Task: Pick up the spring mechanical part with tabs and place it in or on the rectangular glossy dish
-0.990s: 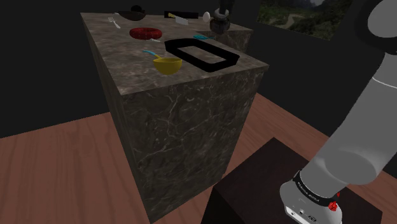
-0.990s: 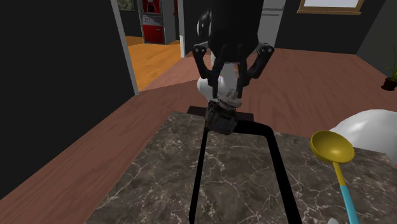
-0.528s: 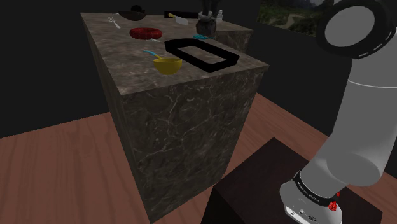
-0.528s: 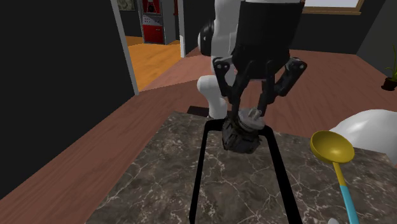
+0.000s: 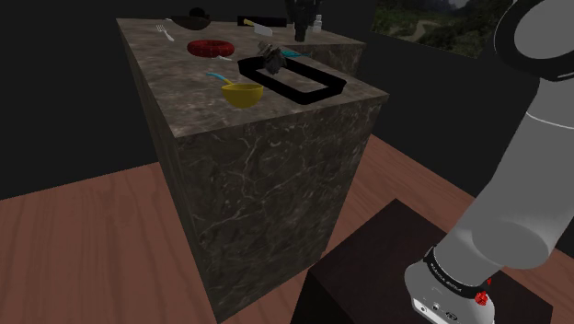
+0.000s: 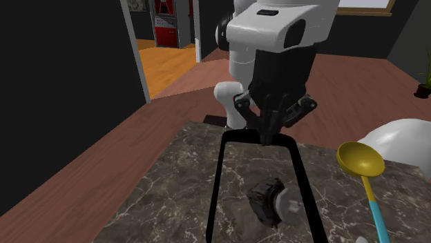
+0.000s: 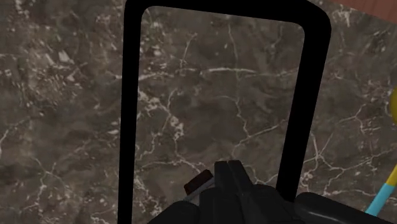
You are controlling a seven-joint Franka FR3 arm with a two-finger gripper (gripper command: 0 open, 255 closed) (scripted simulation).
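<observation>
Spring part (image 6: 271, 201) inside black dish (image 6: 215, 186)

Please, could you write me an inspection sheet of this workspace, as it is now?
Surface: dark marbled counter, a tall block.
Job's things: the spring part lies inside the rim of the black dish, apart from the gripper.
Clutter: yellow ladle beside the dish; red plate and fork further off.
Grippers: gripper above one end of the dish, shut on nothing.
Cables: nothing seen.
Surroundings: wood floor; open doorway.
</observation>
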